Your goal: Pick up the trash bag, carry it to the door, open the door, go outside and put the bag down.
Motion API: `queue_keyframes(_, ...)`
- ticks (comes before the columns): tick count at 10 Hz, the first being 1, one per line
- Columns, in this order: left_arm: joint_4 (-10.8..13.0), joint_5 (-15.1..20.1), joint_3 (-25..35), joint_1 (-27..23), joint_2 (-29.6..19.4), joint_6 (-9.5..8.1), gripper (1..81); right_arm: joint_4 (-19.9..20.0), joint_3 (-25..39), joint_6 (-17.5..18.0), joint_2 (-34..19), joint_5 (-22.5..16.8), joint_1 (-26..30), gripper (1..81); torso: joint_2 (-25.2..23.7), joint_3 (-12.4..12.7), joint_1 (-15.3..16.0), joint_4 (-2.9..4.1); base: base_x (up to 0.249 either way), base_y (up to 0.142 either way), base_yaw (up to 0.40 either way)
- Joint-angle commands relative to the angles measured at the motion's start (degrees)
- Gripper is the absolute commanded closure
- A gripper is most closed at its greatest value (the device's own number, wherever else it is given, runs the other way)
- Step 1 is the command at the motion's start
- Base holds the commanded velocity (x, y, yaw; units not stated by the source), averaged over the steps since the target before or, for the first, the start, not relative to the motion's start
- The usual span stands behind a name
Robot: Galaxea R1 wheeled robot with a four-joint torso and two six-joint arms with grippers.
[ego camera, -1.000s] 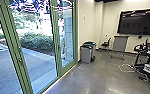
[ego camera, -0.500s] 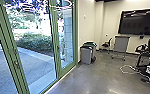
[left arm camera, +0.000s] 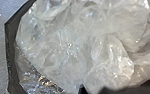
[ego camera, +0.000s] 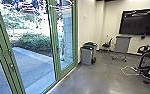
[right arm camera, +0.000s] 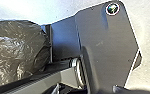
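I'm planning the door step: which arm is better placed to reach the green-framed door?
Left, probably: the green-framed door stands on the robot's left side. One caution: the trash bag is close to the left wrist camera, and which arm holds it cannot be told.

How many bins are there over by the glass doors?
2: a gray bin near the green door frame, and a green-topped bin just behind it. Another could be hidden behind them.
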Motion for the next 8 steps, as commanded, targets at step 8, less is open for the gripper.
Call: queue_keyframes(8,0.41,3.50,-0.20,-3.47,-0.04,0.33,81.1,-0.76,0.14,-0.13,0.58,-3.02,3.04,1.0,0.00,0.00,0.00,0.00,0.170,-0.053,0.000)
